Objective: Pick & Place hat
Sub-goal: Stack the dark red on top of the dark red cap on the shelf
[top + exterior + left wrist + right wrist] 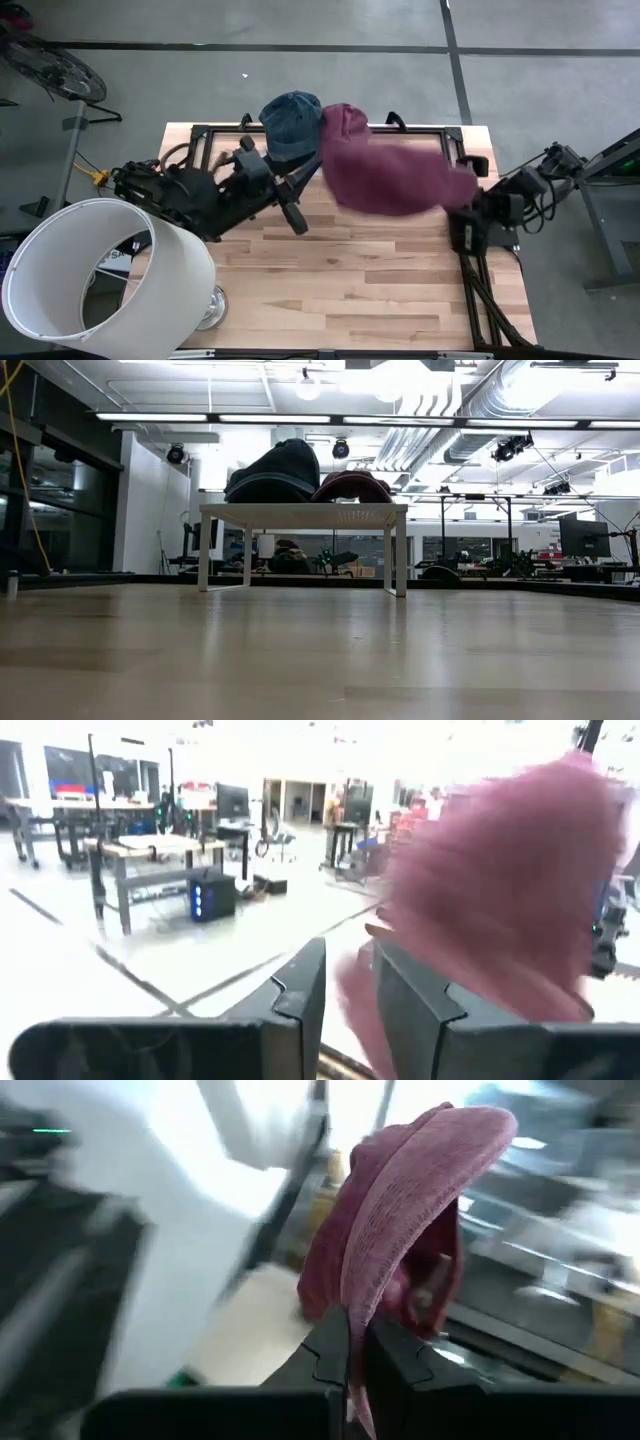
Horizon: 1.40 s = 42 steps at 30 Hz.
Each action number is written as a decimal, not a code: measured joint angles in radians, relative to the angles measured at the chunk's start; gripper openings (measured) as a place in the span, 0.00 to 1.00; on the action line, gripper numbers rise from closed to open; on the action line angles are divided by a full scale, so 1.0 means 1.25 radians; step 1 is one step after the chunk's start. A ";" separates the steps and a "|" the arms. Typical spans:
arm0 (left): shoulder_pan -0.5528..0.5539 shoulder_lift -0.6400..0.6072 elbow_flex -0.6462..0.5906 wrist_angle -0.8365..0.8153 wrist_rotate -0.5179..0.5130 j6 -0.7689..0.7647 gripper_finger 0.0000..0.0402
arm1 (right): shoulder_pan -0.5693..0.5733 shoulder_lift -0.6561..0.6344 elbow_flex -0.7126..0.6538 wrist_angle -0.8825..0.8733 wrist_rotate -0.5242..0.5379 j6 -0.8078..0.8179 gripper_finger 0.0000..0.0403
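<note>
high: we saw the maroon hat [385, 172] stretched lengthwise from beside the blue cap [291, 122] to the right gripper [470, 203], the farther arm | low: both hats topped the far white stand [300, 512] | left wrist: left gripper [345, 985] part-open, holding nothing, hat just beyond | right wrist: we saw right gripper clamped on hat edge
</note>
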<state>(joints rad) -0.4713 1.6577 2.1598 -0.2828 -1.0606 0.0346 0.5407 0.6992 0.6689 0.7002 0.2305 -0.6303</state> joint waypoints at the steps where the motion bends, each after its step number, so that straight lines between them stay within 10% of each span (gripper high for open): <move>1: 0.000 0.000 0.000 0.014 0.001 0.011 0.22 | 0.000 -0.011 0.000 -0.037 -0.043 0.001 0.02; 12: 0.000 0.000 0.000 0.040 0.013 0.017 0.22 | -0.001 -0.051 0.000 -0.156 -0.071 0.022 0.02; 21: 0.001 0.009 0.000 0.042 0.207 0.020 0.22 | -0.003 -0.085 0.000 -0.168 0.042 -0.017 0.02; 27: 0.001 0.052 -0.001 0.039 0.150 0.155 0.24 | -0.002 -0.084 0.000 -0.168 0.107 -0.030 0.02; 42: 0.011 0.080 0.000 0.038 0.064 0.316 0.73 | -0.003 -0.080 0.000 -0.119 0.211 -0.088 0.02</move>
<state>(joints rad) -0.4572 1.7577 2.1597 -0.2350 -0.9806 0.4301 0.5373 0.5990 0.6685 0.5514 0.4938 -0.7406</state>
